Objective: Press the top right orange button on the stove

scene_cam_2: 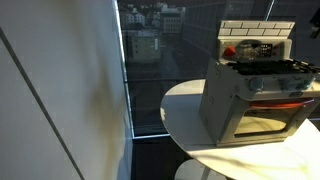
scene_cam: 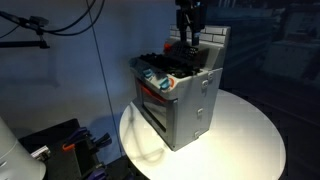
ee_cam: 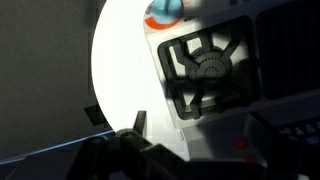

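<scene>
Table [scene_cam: 250, 140], round and white, carries a toy stove [scene_cam: 190, 100] near its middle in both exterior views, with the oven door facing 7 o'clock in an exterior view. The gripper [scene_cam: 188, 38] hangs at 12 o'clock over the stove's raised back panel, pointing down; the dim light hides whether its fingers are apart or together. In the wrist view a black burner [ee_cam: 205, 70] fills the centre, and a blue knob [ee_cam: 165, 12] sits at its 11 o'clock, cut off by the top edge.
</scene>
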You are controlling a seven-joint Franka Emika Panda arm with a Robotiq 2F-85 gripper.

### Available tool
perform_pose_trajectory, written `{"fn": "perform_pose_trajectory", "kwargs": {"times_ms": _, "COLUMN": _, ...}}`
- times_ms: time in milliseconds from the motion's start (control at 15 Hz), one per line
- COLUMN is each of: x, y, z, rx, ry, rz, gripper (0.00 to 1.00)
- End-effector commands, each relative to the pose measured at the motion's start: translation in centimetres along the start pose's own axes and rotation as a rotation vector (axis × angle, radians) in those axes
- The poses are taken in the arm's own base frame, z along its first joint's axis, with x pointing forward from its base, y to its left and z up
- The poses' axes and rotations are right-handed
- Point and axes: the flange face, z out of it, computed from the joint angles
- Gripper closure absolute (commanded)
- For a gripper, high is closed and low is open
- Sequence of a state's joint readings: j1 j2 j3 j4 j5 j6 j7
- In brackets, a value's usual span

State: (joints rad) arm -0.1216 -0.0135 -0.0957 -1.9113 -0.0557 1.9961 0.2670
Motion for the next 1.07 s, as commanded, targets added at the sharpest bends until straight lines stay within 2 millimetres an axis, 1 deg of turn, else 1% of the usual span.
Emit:
{"fn": "perform_pose_trajectory", "kwargs": {"times_ms": 0, "x": 1.6, "y": 0.3, "z": 1.1, "rx": 0.041, "ry": 0.029, "rz": -0.024, "gripper": 0.00}}
{"fn": "perform_pose_trajectory", "kwargs": {"times_ms": 333, "x": 3.0, "y": -0.1, "z": 2.6, "rx": 0.089, "ry": 0.071, "rz": -0.056, "gripper": 0.00}}
{"fn": "perform_pose_trajectory", "kwargs": {"times_ms": 667, "x": 3.7, "y": -0.4, "z": 3.2, "rx": 0.125, "ry": 0.114, "rz": -0.084, "gripper": 0.00}}
{"fn": "perform_pose_trajectory", "kwargs": {"times_ms": 1000, "x": 4.3, "y": -0.6, "z": 3.9, "rx": 0.124, "ry": 0.150, "rz": -0.087, "gripper": 0.00}}
